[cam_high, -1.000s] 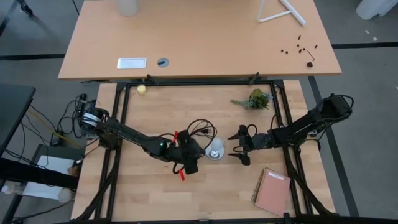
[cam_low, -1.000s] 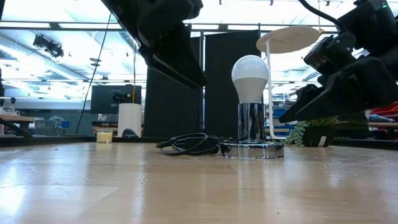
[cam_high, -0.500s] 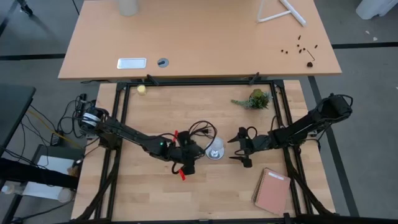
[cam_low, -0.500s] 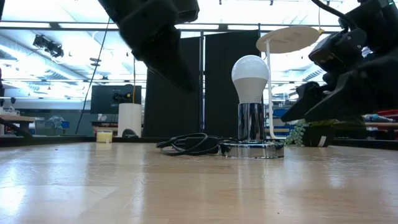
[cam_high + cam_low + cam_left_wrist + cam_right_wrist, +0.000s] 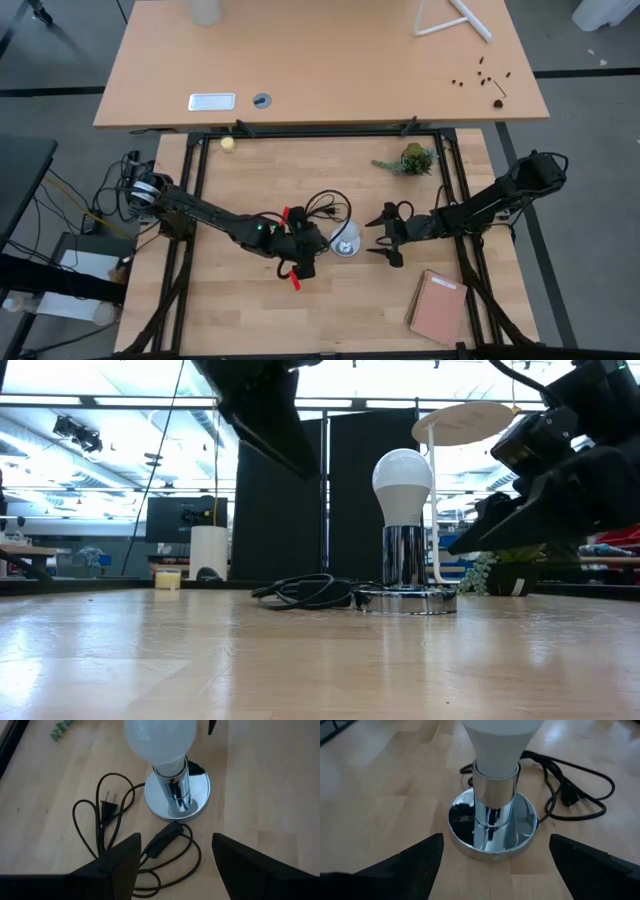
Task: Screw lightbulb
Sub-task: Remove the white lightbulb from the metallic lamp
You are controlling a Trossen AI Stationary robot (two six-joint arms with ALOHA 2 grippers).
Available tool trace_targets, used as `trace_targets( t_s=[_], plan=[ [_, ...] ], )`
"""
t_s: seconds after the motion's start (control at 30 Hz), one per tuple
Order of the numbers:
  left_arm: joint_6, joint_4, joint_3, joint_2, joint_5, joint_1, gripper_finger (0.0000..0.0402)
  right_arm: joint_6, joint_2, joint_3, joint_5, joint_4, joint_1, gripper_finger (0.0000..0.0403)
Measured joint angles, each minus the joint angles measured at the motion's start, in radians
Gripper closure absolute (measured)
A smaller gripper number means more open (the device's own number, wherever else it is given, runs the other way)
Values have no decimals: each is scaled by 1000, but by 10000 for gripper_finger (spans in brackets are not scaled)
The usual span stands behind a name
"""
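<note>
Nearest the table's front edge, toward the right, a pink notebook (image 5: 437, 308) lies flat on the wooden table (image 5: 240, 315), well apart from everything else. Farther in, near the middle, the bulb (image 5: 402, 484) stands upright, seated in the chrome socket (image 5: 405, 556), whose round base (image 5: 196, 799) rests flat on the wood. Both grippers flank it — neither touches it. The left gripper (image 5: 313, 243) sits just beside the bulb on the left, with red marks showing on its wrist; its fingers (image 5: 118, 863) are spread apart and hold nothing, with the socket base and part of the cord showing in the gap between them. The right gripper (image 5: 378, 236) waits near the bulb on the other side, its fingers (image 5: 415, 857) spread wide and empty, pointing at the socket. A black cord (image 5: 322, 208) runs from the base and lies in loose loops beside and behind it, its two-pin plug (image 5: 107, 807) flat on the wood. Farther back, near the right rear of the table, lies a small green plant (image 5: 410, 159) — and by the left rear corner a little yellowish cylinder (image 5: 228, 144).
</note>
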Motion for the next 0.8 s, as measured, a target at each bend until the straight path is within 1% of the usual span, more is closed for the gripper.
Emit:
trace_targets(
  t_s=[0.17,0.3,0.4,0.5,0.57,0.67,0.73,0.8],
  plan=[
    [-25,-37,0,0,14,17,154,13,0,3,0,-40,-1,31],
    [-19,-56,-1,0,58,41,154,15,41,3,7,-35,-2,31],
    [14,-57,5,0,59,43,154,1,118,3,6,53,-19,31],
    [76,-89,58,1,38,42,154,-13,209,5,-10,174,-35,31],
    [98,-136,96,-1,17,38,154,-30,270,21,-14,219,-39,31],
    [103,-218,147,1,3,35,154,-51,353,64,-11,259,-40,31],
    [103,-237,169,0,-3,35,154,-49,411,85,-8,292,-40,31],
    [100,-246,180,-1,-3,34,154,-42,464,89,-7,377,-40,31]
  ],
)
